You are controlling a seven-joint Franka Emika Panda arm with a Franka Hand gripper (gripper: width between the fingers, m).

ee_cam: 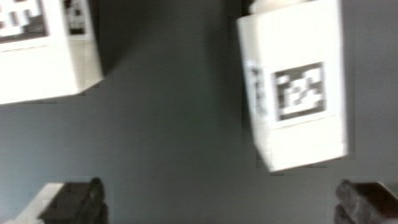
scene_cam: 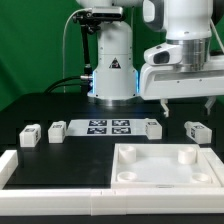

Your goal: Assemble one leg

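Observation:
Four small white legs with tags lie on the dark table in the exterior view: two toward its left (scene_cam: 30, 135) (scene_cam: 57, 129) and two toward its right (scene_cam: 151, 127) (scene_cam: 197, 129). My gripper (scene_cam: 188, 102) hangs open and empty above the two right-hand legs, touching neither. In the wrist view one leg (ee_cam: 294, 85) lies lengthwise with its tag up, beyond the dark fingertips (ee_cam: 71, 203), and a second white tagged piece (ee_cam: 39, 50) lies beside it. The gripper (ee_cam: 221, 205) has only bare table between its jaws.
The marker board (scene_cam: 108, 127) lies between the leg pairs. The large white tray-shaped piece (scene_cam: 205, 178) sits at the front right. A white L-shaped wall (scene_cam: 45, 172) lies at the front left. The robot base (scene_cam: 112, 70) stands at the back.

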